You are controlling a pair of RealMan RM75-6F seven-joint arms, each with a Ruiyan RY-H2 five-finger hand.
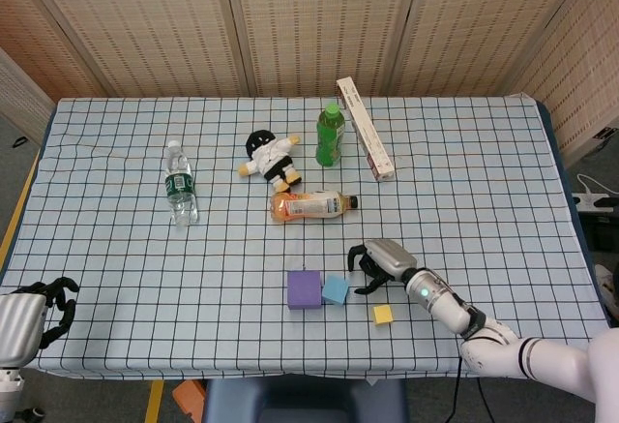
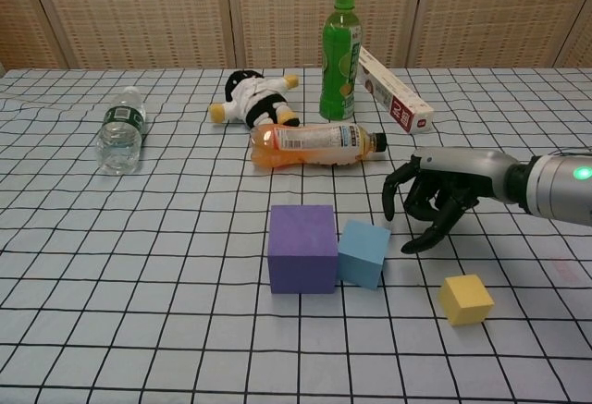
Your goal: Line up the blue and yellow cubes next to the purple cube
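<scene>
Blue cube [image 2: 363, 253], skewed against purple cube [image 2: 302, 248] at lower centre, could be knocked further askew by right robot hand [image 2: 435, 202], empty with fingers apart.

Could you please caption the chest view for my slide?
Right hand hovers empty beside the skewed blue cube against the purple cube.

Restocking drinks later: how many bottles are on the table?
3: a green bottle upright at the back, an orange bottle lying mid-table, and a clear water bottle lying at the left.
</scene>
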